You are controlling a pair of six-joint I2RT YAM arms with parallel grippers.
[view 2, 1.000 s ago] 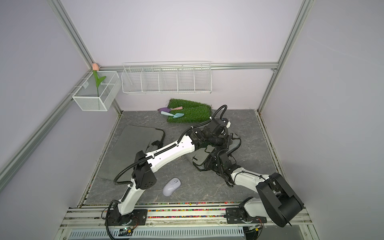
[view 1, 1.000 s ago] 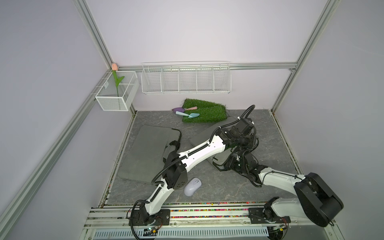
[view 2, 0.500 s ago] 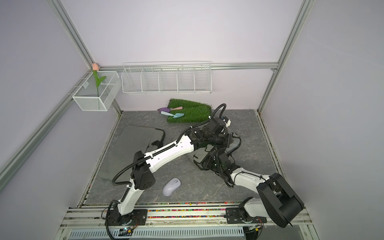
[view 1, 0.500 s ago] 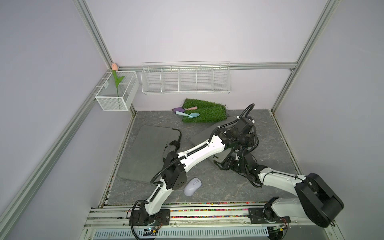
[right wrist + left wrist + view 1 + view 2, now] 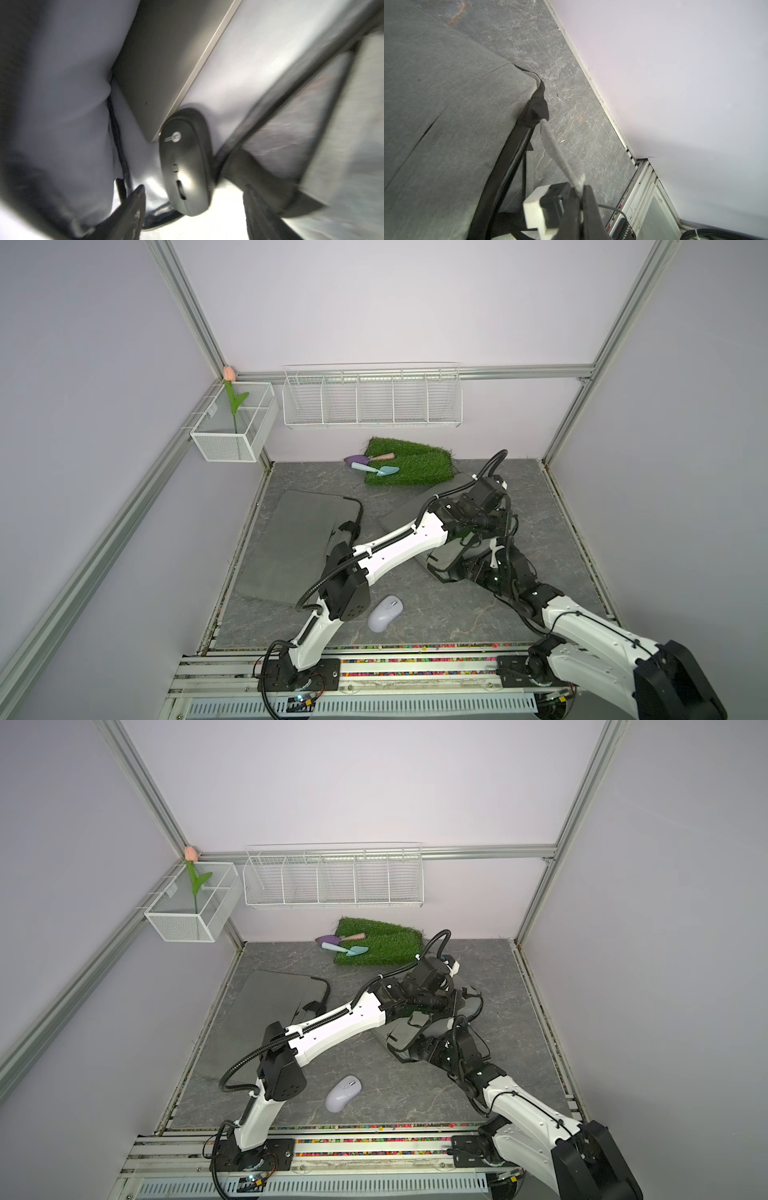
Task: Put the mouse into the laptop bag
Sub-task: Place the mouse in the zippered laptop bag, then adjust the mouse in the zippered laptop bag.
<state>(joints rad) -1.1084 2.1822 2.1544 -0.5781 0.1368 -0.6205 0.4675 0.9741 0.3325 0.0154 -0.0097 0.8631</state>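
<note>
The grey laptop bag [image 5: 404,511] lies right of the middle of the table, under both arms. My left gripper [image 5: 580,189] is shut on the bag's grey strap [image 5: 554,149] and holds it up. My right gripper [image 5: 194,187] is open at the bag's mouth. A black mouse [image 5: 185,158] lies inside on the pale lining, against the edge of a grey laptop [image 5: 158,68]. The mouse's near end sits between the spread fingers [image 5: 135,203], with a gap on each side. A pale lavender mouse [image 5: 385,612] [image 5: 343,1092] rests on the table near the front, beside the left arm.
A second flat grey bag [image 5: 299,543] lies at the left. A grass mat [image 5: 415,466] with two small trowels is at the back. A wire rack [image 5: 372,400] and a mesh box [image 5: 232,427] with a tulip hang on the walls. The right wall stands near the bag.
</note>
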